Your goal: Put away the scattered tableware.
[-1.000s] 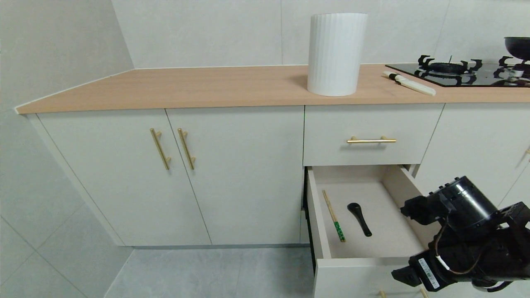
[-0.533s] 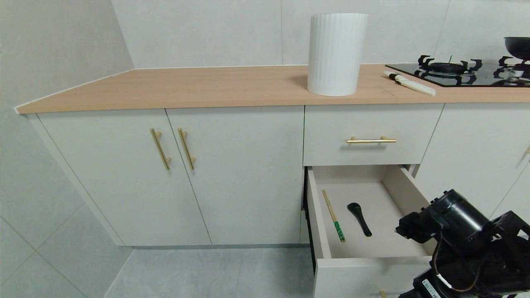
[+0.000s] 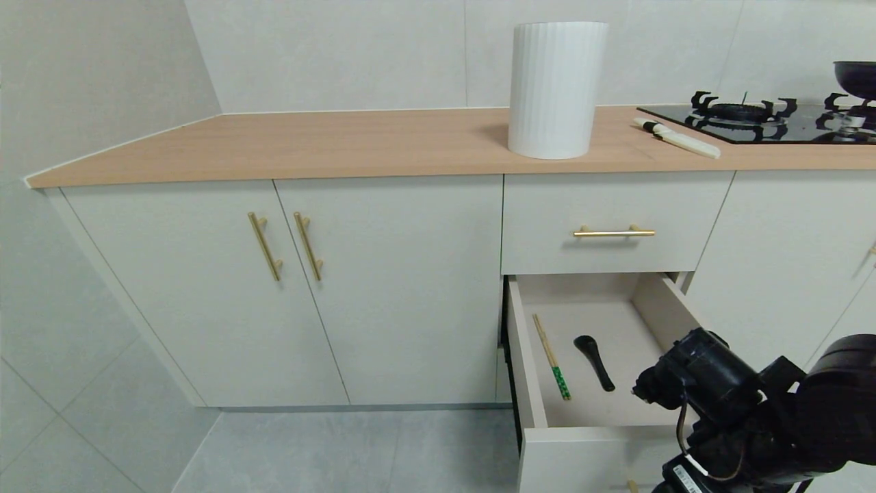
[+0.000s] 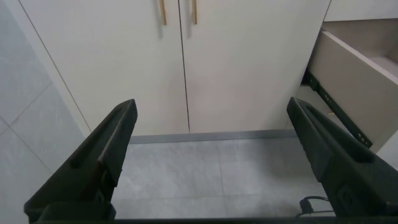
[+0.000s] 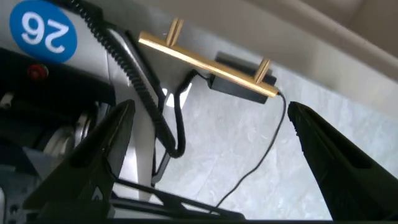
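Head view: open drawer (image 3: 528, 383) is the reference. It is pulled out, presumably so tableware can be dropped in from above. On the drawer floor lie 1 pair of chopsticks (image 3: 551, 357) close to its left wall and 1 black spoon (image 3: 594, 363) just beside them toward the middle. Both lie flat along the drawer's depth, so they look stowed. Directly above the drawer is 1 shut drawer (image 3: 614, 205). Above that, on the table (image 3: 308, 144), 1 white ribbed container (image 3: 556, 89) stands upright. 1 knife (image 3: 676, 137) lies flat up and right of the drawer, beside the hob (image 3: 753, 120). My guess is the knife is the leftover item. Right arm (image 3: 718, 383) sits at the drawer's front right corner, low. Left of the drawer are 2 cabinet doors with 2 gold handles (image 3: 264, 245).

Left wrist view: left end effector (image 4: 211, 102) is spread wide and holding nothing. It hangs low over the floor, off the drawer's left side (image 4: 348, 62), facing the doors, so it looks parked out of the way.

Right wrist view: right end effector (image 5: 209, 106) is also spread and empty. It points at 1 gold drawer handle (image 5: 208, 65), near it but not touching. That is likely the open drawer's own pull, which would suit gripping or pushing the front.
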### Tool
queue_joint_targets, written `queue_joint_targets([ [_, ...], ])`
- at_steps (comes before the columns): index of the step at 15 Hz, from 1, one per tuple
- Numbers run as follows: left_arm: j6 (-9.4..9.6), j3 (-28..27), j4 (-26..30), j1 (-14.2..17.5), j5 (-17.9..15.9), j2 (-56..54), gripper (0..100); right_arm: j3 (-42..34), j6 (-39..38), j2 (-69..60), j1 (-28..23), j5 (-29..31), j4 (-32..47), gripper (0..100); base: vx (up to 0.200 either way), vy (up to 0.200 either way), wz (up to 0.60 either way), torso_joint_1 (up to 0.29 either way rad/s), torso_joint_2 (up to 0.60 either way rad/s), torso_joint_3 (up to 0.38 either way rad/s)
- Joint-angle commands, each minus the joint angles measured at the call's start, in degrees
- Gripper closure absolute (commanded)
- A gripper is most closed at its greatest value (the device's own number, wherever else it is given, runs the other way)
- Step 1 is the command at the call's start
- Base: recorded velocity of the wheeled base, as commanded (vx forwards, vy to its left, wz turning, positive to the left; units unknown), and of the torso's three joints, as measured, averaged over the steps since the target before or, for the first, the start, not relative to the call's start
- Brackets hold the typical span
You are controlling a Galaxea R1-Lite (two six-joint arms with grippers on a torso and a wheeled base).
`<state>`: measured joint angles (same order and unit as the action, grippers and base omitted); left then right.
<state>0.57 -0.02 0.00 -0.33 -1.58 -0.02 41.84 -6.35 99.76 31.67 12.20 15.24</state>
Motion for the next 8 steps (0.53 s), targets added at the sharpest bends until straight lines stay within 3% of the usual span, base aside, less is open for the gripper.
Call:
queue_joint_targets([
  [1, 0.04, 0.0, 0.0, 0.0, 0.0, 0.0, 0, 0.2, -0.5, 1.8, -0.6, 0.0, -1.1, 0, 0.000, 0.000, 0.00, 0.000, 0.00, 0.000],
  [8, 0.04, 0.0, 0.0, 0.0, 0.0, 0.0, 0, 4.7, -7.8, 6.6, -2.1, 4.4, -2.1, 0, 0.000, 0.000, 0.00, 0.000, 0.00, 0.000],
])
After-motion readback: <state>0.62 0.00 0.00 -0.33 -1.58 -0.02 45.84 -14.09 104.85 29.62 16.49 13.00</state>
